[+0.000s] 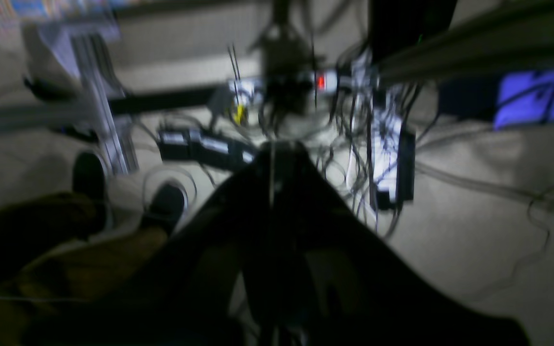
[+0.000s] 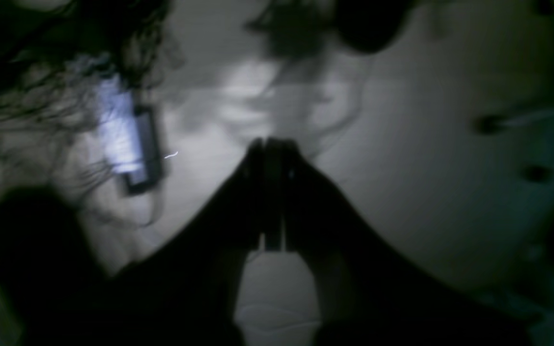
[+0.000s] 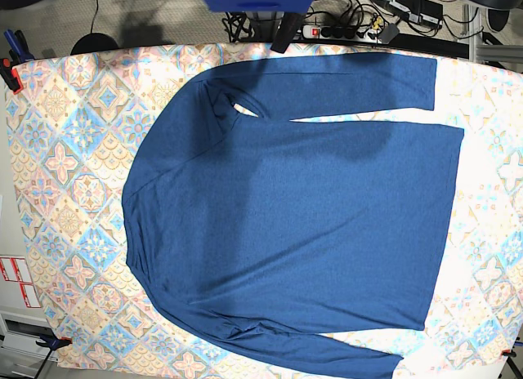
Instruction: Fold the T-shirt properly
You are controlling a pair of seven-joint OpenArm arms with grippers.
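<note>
Patterned tablecloth (image 3: 73,175) covers the table; the shirt (image 3: 294,224) lies flat across it. My left tool (image 1: 273,154) and right tool (image 2: 272,149) are closed, empty, over a cabled floor (image 1: 474,221).

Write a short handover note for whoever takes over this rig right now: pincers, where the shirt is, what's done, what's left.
Left pincer: shut, empty, off the table with only floor and cables beyond it.
Right pincer: shut, empty, also pointing at the floor.
T-shirt: spread flat on the patterned tablecloth, collar toward the base view's left, both sleeves lying along the body.
Done: no fold visible.
Left: every fold.
</note>
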